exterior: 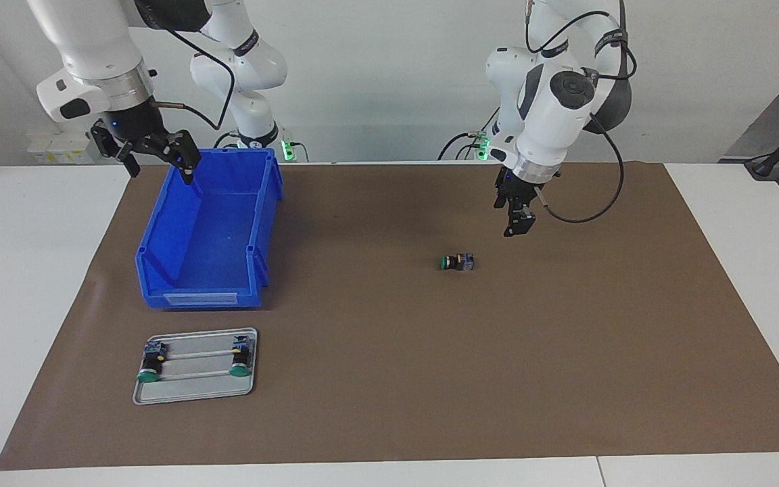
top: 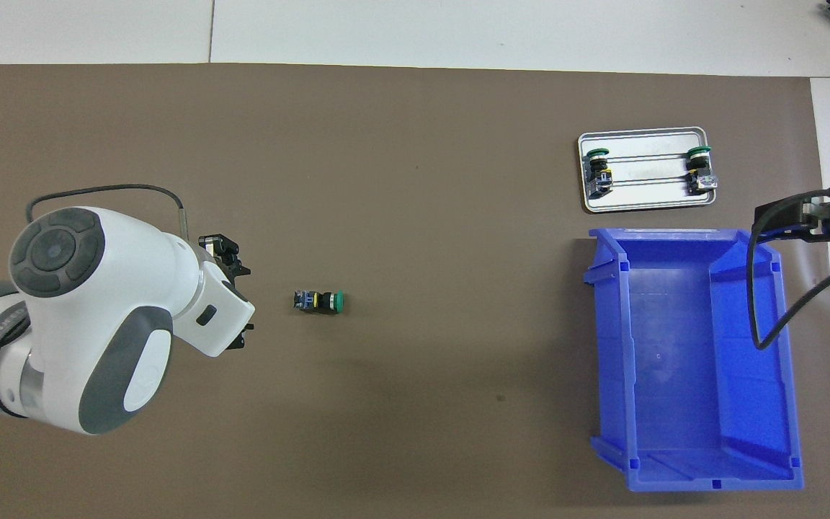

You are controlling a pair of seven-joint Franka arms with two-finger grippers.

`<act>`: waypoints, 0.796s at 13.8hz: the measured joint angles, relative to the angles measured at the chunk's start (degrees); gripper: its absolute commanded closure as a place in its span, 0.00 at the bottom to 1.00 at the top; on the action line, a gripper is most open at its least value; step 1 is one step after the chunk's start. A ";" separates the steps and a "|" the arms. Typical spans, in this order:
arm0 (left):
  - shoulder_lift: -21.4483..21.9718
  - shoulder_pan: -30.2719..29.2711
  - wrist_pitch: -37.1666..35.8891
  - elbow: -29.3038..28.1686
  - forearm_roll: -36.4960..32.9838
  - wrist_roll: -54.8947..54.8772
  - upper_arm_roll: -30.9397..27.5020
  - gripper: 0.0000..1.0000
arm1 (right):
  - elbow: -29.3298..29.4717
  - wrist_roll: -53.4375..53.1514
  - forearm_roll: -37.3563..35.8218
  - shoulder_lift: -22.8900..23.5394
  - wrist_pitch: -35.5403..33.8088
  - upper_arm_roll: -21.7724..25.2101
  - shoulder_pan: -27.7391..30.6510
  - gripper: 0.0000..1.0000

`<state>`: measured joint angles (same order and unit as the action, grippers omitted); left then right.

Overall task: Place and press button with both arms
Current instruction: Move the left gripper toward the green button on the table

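My right gripper [exterior: 157,154] waits open over the rim of the blue bin [exterior: 207,233], holding nothing. The metal tray [exterior: 195,389], beside the bin, carries two buttons. The third button [exterior: 457,262] lies on its side on the brown mat [exterior: 430,379], well apart from the bin. My left gripper [exterior: 515,220] hangs near it; jaw state unclear, nothing held. Step judged: approach. Next: centre over the button, descend, grasp.

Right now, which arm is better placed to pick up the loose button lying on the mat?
Left. The left gripper hangs over the mat close beside the button, while the right gripper waits open over the blue bin's rim.
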<state>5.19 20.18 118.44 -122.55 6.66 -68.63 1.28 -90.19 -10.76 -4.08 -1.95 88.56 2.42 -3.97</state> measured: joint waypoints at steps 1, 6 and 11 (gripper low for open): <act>-0.01 0.34 2.52 -1.15 1.22 0.00 -0.04 0.20 | 0.00 0.00 0.00 0.00 0.00 0.00 0.00 0.00; -2.17 2.74 12.38 -4.34 2.32 1.88 -0.03 0.20 | 0.00 0.00 0.00 0.00 0.00 0.00 0.00 0.00; -3.57 3.64 15.56 -5.48 2.35 2.46 -0.06 0.20 | 0.00 0.00 0.00 0.00 0.00 0.00 0.00 0.00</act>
<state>1.63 23.81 134.00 -128.03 9.00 -66.17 1.22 -90.19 -10.76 -4.08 -1.95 88.56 2.42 -3.97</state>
